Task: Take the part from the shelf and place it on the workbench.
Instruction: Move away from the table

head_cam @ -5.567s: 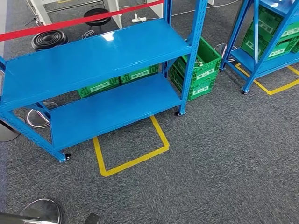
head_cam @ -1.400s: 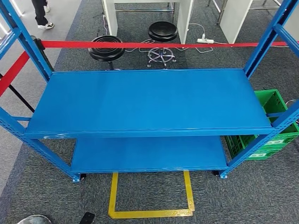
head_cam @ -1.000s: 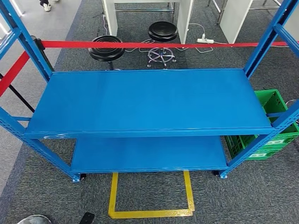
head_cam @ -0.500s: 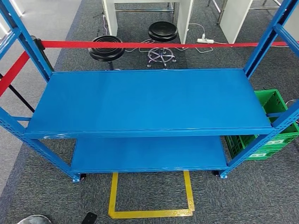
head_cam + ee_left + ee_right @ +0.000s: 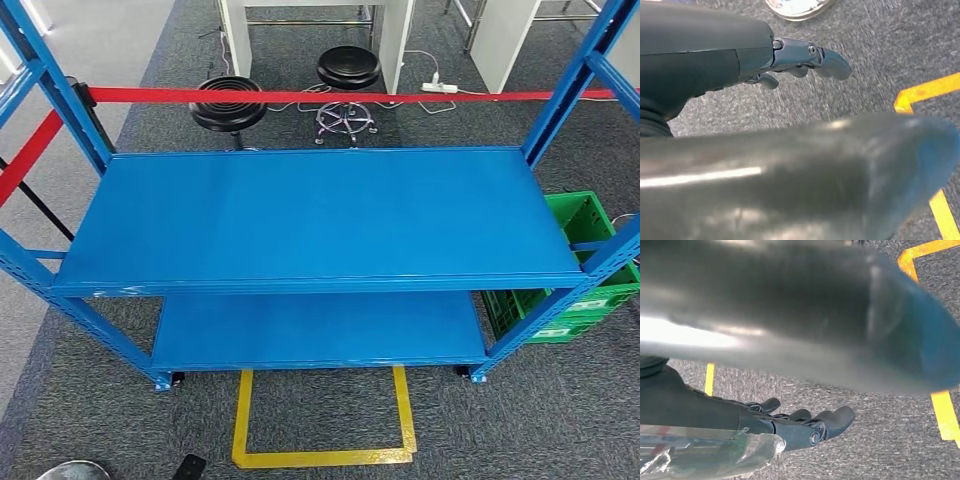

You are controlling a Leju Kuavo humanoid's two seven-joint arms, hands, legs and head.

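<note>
Left wrist view shows the left hand (image 5: 753,60) hanging over grey carpet (image 5: 866,65), its dark fingers (image 5: 828,62) stretched out and loose, grasping nothing. The right hand (image 5: 764,427) hangs the same way, fingers (image 5: 836,417) extended and released; a clear plastic piece (image 5: 708,452) lies just beside it, though whether it touches the hand I cannot tell. Yellow tape (image 5: 321,455) marks a square on the carpet below both hands. Ahead stands the blue shelf (image 5: 317,215), both tiers bare, so I cannot tell where the part is. Right of it sits a green crate (image 5: 581,220); behind it run a red band (image 5: 340,96) and two black stools (image 5: 347,68).
</note>
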